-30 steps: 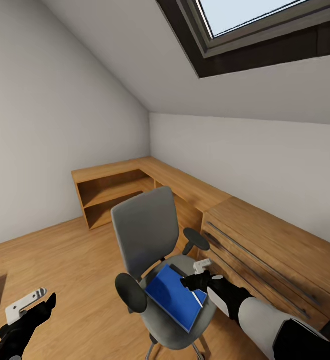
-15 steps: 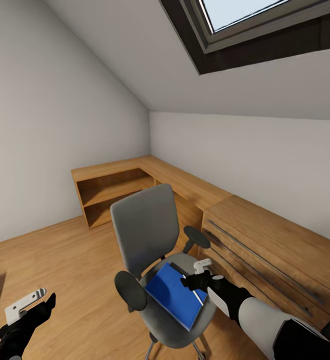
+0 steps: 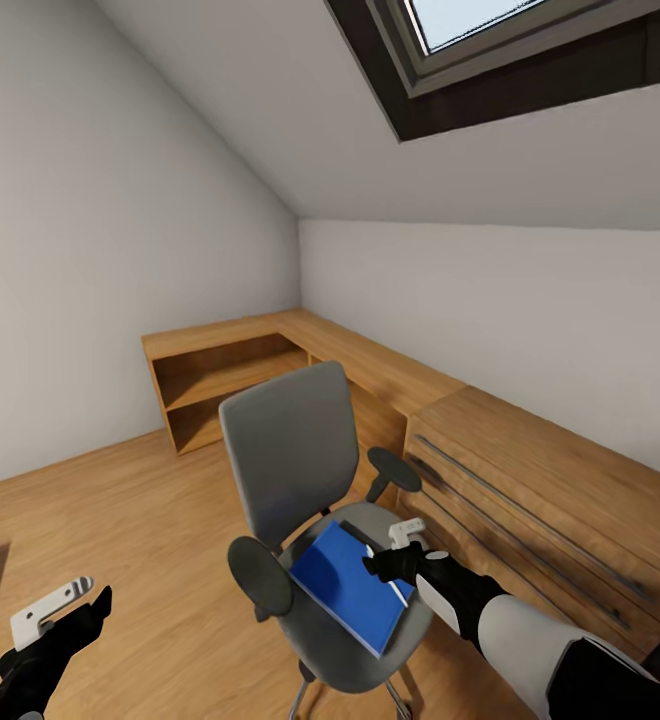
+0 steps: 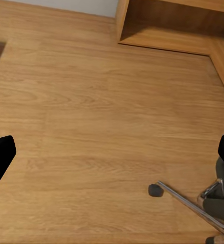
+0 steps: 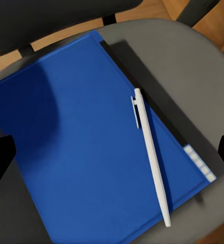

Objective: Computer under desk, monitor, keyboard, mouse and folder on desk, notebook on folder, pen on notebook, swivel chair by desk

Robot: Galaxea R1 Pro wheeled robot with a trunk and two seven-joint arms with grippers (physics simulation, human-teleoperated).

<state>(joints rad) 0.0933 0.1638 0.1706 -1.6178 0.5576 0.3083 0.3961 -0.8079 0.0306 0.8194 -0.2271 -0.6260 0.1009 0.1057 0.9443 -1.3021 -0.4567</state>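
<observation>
The low light-wood cabinets (image 3: 530, 480) line the far and right-hand walls under the sloped ceiling and skylight (image 3: 530, 50); the wood plank floor (image 3: 150, 520) occupies the rest of the head view. The swivel chair (image 3: 300, 470) stands at about 6 o'clock in that view, just beside the cabinets, its seat serving as the carrier for the stacked items. The folder (image 3: 350, 588) lies flat on the seat, which keeps it reachable from above. The right gripper (image 3: 402, 548) hovers over the folder's edge at the 3 o'clock side, apparently positioned for a descent onto the pen; its fingers are spread wide apart with nothing between them, as the dark tips at both margins of the right wrist view indicate. The left gripper (image 3: 65, 605) hangs low at 8 o'clock over bare floor, well apart from the chair, likewise spread and empty, presumably parked out of the way. The right wrist view supplies detail the head view lacks: the pen (image 5: 151, 155) rests on the folder (image 5: 86, 157) along the edge nearest the seat's side, and a thin dark strip beside that edge is probably the notebook (image 5: 142, 96) lying beneath, though its extent cannot be confirmed. The left wrist view adds the chair's chrome base (image 4: 193, 203) and a castor.
</observation>
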